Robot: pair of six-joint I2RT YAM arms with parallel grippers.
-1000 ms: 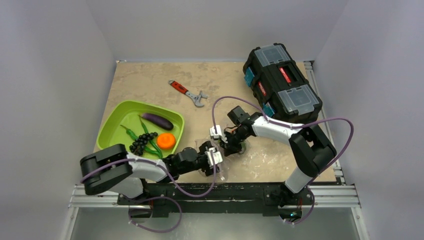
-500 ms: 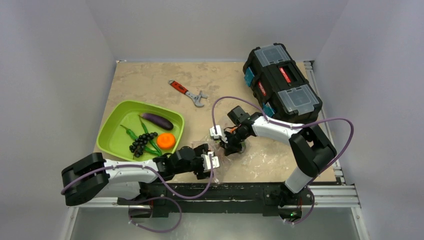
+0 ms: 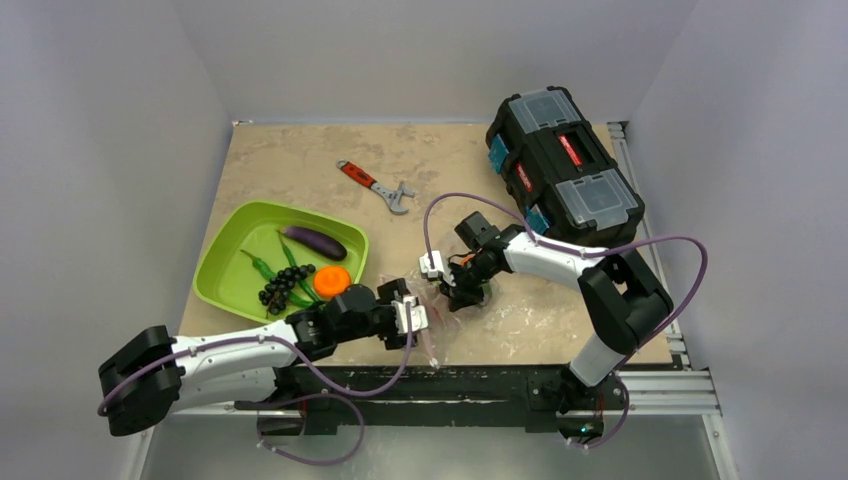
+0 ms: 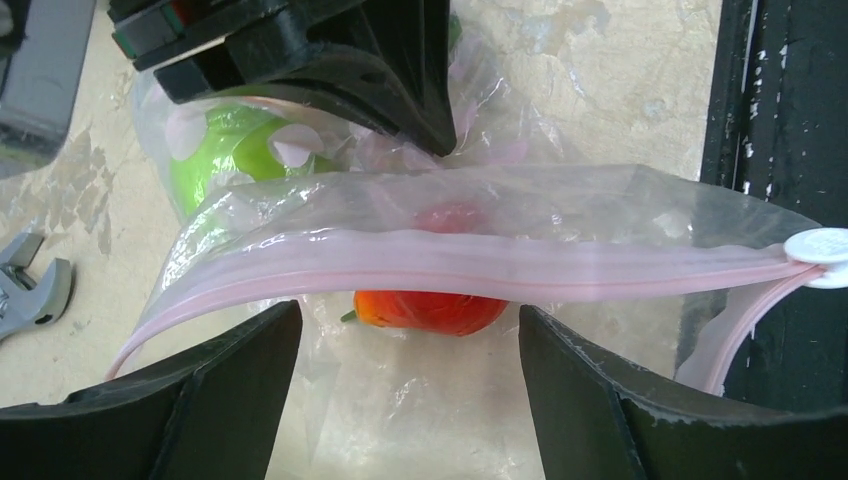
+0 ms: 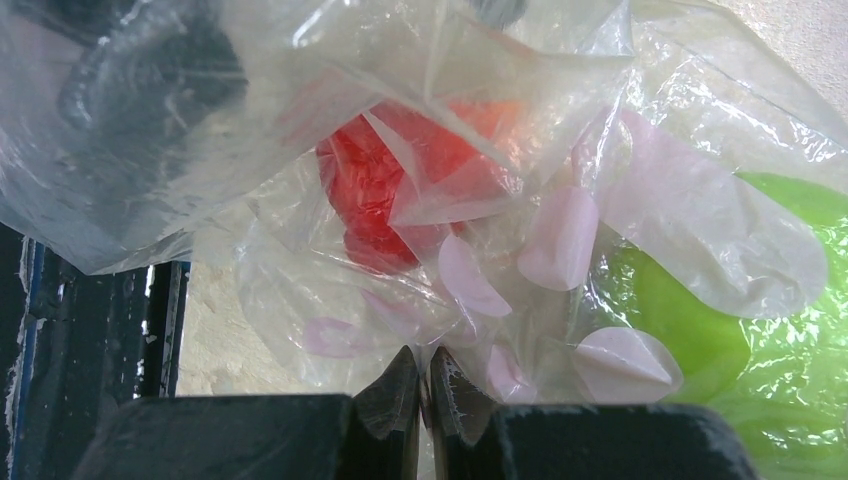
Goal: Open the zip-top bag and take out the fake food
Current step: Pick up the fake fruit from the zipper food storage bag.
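The zip-top bag (image 3: 438,312) lies crumpled near the table's front edge between both grippers. In the left wrist view its pink zip strip (image 4: 480,265) runs across, with a white slider (image 4: 818,245) at the right end. A red piece (image 4: 430,310) and a green piece (image 4: 220,160) of fake food show through the plastic. My left gripper (image 4: 405,400) is open and empty, its fingers just short of the strip. My right gripper (image 5: 422,385) is shut on a fold of the bag, with the red piece (image 5: 380,190) and the green piece (image 5: 700,320) beyond it.
A green tray (image 3: 230,250) at the left holds an eggplant (image 3: 312,241), green pods (image 3: 290,265), an orange fruit (image 3: 332,281) and dark grapes (image 3: 278,290). A red-handled wrench (image 3: 375,186) lies behind. A black toolbox (image 3: 565,165) stands at the back right.
My left arm's elbow has swung down and to the left, and its gripper has shifted slightly left beside the bag. The right arm has held still.
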